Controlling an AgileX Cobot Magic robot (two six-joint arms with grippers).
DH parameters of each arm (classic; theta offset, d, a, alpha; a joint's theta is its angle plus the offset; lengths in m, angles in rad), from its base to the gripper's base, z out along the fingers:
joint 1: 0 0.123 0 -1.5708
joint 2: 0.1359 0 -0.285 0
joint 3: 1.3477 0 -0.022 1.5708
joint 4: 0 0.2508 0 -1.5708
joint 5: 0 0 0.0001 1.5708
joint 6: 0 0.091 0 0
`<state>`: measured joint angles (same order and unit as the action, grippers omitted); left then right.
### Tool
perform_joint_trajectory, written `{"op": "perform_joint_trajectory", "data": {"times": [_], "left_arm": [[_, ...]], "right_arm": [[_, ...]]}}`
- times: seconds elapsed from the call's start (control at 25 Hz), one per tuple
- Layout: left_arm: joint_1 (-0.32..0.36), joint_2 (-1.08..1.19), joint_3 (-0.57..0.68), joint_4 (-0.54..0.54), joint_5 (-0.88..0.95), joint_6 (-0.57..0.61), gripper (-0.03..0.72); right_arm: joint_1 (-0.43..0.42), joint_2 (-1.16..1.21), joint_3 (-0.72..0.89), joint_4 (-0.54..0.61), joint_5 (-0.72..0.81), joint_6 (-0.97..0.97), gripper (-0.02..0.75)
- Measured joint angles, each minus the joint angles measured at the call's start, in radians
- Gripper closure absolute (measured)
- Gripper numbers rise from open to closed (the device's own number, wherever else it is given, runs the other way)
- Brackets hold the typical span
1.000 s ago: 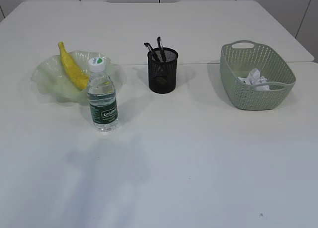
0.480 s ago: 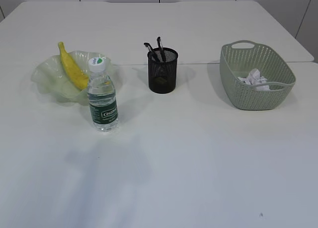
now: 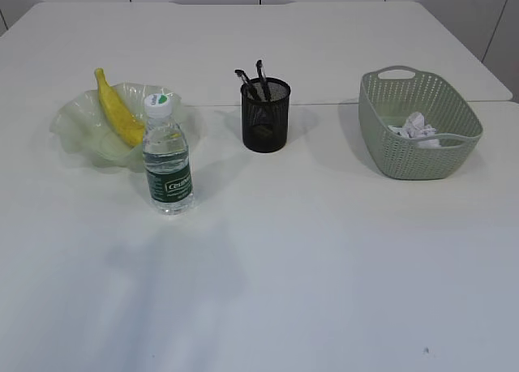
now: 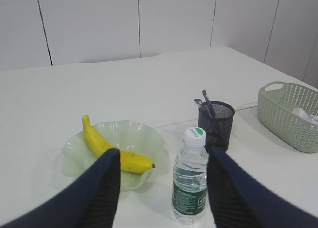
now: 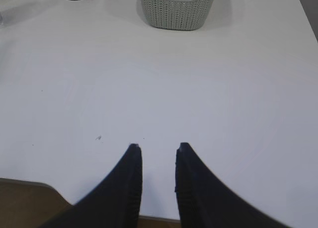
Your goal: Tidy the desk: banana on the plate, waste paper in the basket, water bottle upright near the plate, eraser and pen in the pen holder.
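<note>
- On the worktop, the water bottle stands upright, cap upward, just beside the plate.
- Banana lies lengthwise, stem pointing away.
- Left pincer spread wide; right pincer slightly parted, both empty.

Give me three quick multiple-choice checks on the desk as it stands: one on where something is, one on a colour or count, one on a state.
1. Where does the banana lie?
A. in the basket
B. on the plate
C. bare on the table

2. What colour is the pen holder?
A. black
B. white
C. yellow

3. How does the water bottle stand?
A. lying on its side
B. upside down
C. upright, cap on top

Answers:
1 B: the banana rests in the pale green plate, as the left wrist view also shows.
2 A: it is a black mesh cup with pens sticking out.
3 C: the bottle stands on its base just in front of the plate, white cap up.
</note>
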<state>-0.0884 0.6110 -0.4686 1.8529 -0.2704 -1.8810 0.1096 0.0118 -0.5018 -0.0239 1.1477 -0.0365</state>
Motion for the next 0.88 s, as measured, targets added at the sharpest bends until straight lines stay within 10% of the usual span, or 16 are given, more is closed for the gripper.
{"op": "perform_joint_trajectory", "data": {"times": [0.68,0.88], "left_arm": [[0.0,-0.002,0.006,-0.004,0.03,0.005,0.3],[0.0,-0.002,0.006,-0.198,0.028,0.213,0.3]], "right_arm": [[0.0,0.0,0.0,0.0,0.0,-0.001,0.56],[0.0,0.0,0.0,0.0,-0.002,-0.002,0.56]]}}
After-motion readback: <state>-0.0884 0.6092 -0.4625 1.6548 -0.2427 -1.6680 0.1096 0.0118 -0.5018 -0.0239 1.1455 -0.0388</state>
